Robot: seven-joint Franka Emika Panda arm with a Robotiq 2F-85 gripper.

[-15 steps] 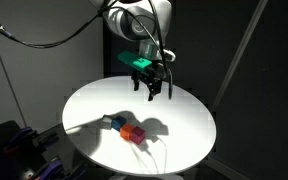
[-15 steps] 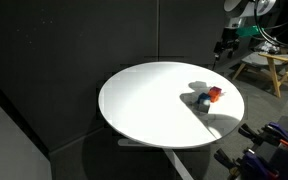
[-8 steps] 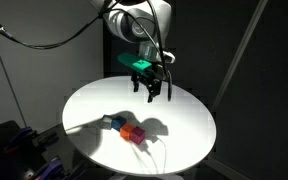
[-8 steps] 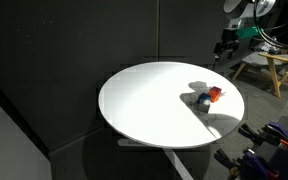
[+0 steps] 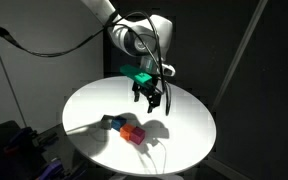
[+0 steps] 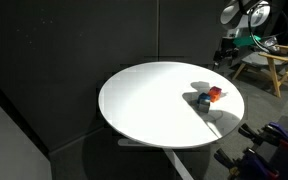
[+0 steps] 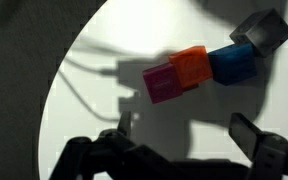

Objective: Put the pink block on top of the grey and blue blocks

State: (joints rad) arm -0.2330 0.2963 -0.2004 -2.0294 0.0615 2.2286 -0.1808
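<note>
Pink block: resting on the white round table, ahead of the gripper in the wrist view, just to the left-finger side of the gap. It forms one end of a diagonal row. The orange block touches it, followed by the blue block and the grey block, which lies farthest from the gripper, beyond the right finger. The fingers are spread fully apart with nothing between them. The gripper hangs above the table, clear of all four blocks.
</note>
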